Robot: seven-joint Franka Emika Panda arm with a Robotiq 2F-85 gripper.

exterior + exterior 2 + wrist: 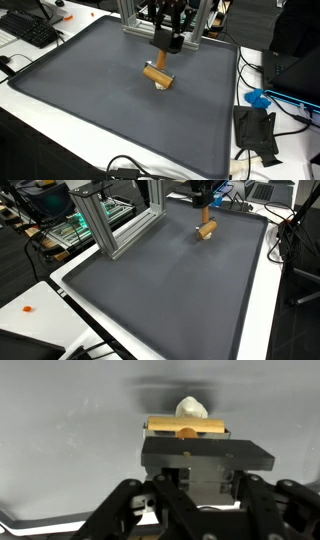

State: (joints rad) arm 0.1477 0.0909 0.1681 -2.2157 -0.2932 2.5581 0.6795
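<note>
Hand [172,40] hangs at 1 o'clock of the wooden cylinder [156,75], holding it by its handle; its fingers are closed. Cylinder is held over the dark mat [90,100] covering the worktop [30,130]. In wrist view, a white lump [190,407] touches it at 12 o'clock.

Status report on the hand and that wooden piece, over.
Hand above wooden piece, shut on its handle. Piece is held over grey mat, white lump beside it. Only the handle between hand and piece.
</note>
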